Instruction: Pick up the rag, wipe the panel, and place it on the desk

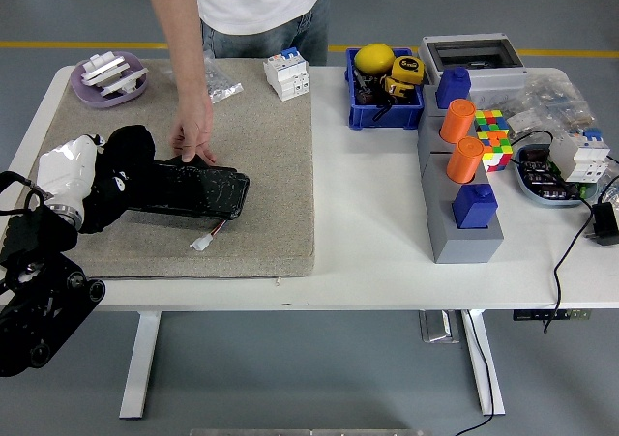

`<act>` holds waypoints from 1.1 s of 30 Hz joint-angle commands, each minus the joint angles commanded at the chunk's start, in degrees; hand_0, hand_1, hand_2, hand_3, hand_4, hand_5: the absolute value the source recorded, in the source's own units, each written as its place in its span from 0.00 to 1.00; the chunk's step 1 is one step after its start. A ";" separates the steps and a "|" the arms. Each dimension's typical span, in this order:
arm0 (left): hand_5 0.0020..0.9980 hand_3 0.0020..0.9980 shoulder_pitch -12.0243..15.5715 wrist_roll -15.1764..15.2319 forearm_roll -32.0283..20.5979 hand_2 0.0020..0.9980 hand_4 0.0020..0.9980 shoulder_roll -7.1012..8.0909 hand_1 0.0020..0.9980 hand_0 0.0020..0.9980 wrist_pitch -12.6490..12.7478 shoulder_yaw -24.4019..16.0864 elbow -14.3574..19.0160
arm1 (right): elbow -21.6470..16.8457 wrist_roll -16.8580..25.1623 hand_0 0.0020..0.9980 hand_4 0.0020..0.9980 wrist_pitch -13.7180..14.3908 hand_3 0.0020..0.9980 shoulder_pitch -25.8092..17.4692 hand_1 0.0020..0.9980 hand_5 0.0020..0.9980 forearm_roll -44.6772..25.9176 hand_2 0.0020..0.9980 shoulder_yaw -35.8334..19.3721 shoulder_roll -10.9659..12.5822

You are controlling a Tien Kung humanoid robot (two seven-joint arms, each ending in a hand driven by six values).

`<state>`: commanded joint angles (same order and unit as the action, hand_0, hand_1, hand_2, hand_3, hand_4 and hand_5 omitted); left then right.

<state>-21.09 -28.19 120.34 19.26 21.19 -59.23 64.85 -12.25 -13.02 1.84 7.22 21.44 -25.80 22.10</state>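
On the beige mat [261,165] covering the left half of the white table [377,243], the robot's left hand [73,170] lay near the mat's left edge, its white-shelled back turned up. Its fingers seemed to be closed on the black rag [121,175], though the dark cloth hid most of them, so the grip is a likely reading and not a certain one. The rag was bunched over the left end of the black panel [193,187], which lay flat and stretched to the right across the mat. A small white connector [201,243] on a thin lead sat just in front of the panel. A person at the far side reached down with one hand [196,131], fingertips pressing on the panel's far edge. At the mat's far left corner rested a purple dish [109,78] with white parts in it. To the right stood a blue bin [384,88], a grey unit with two orange cylinders [462,141], and a colourful cube [491,136].
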 joint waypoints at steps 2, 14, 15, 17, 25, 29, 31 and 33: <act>0.00 0.57 0.11 -0.13 0.28 0.51 0.49 0.10 0.30 0.20 0.14 -0.32 -0.07 | -0.03 -0.02 0.74 0.95 -0.02 0.56 0.00 0.60 0.46 0.24 0.62 -0.10 0.00; 0.00 0.57 0.03 -0.67 2.45 0.51 0.49 0.47 0.30 0.20 0.64 1.91 1.35 | -0.12 0.10 0.74 0.95 0.00 0.56 0.02 0.60 0.47 0.81 0.62 -0.67 0.00; 0.00 0.57 0.02 -0.78 2.95 0.51 0.49 0.43 0.30 0.20 0.69 2.44 1.65 | -0.13 0.10 0.74 0.95 -0.01 0.56 0.02 0.60 0.47 0.86 0.62 -0.70 0.00; 0.00 0.57 0.05 -0.95 3.54 0.51 0.49 0.29 0.30 0.20 0.77 3.60 2.45 | -0.12 0.10 0.74 0.95 -0.02 0.56 0.02 0.60 0.47 0.82 0.62 -0.69 0.00; 0.00 0.57 -0.33 -1.89 3.76 0.51 0.49 -0.03 0.30 0.20 0.52 9.28 6.81 | 0.00 0.05 0.74 0.96 -0.02 0.56 -0.09 0.60 0.47 0.65 0.62 -0.63 0.07; 0.00 0.57 -0.89 -2.31 3.41 0.51 0.49 0.45 0.30 0.20 0.23 12.99 8.83 | -0.06 0.08 0.74 0.96 0.10 0.56 -0.10 0.60 0.47 1.12 0.62 -0.93 0.20; 0.00 0.57 -1.09 -2.44 3.22 0.51 0.49 0.32 0.30 0.20 0.14 14.20 9.63 | -0.06 0.08 0.74 0.96 0.09 0.56 -0.15 0.60 0.47 1.13 0.62 -0.88 0.20; 0.00 0.57 -1.21 -2.62 3.16 0.51 0.49 0.22 0.30 0.20 -0.03 15.05 10.38 | -0.05 0.09 0.74 0.96 0.06 0.56 -0.21 0.60 0.47 1.12 0.62 -0.85 0.18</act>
<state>-22.30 -30.81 123.50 19.48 21.17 -44.18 75.24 -12.31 -12.93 1.90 7.01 22.56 -26.65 22.28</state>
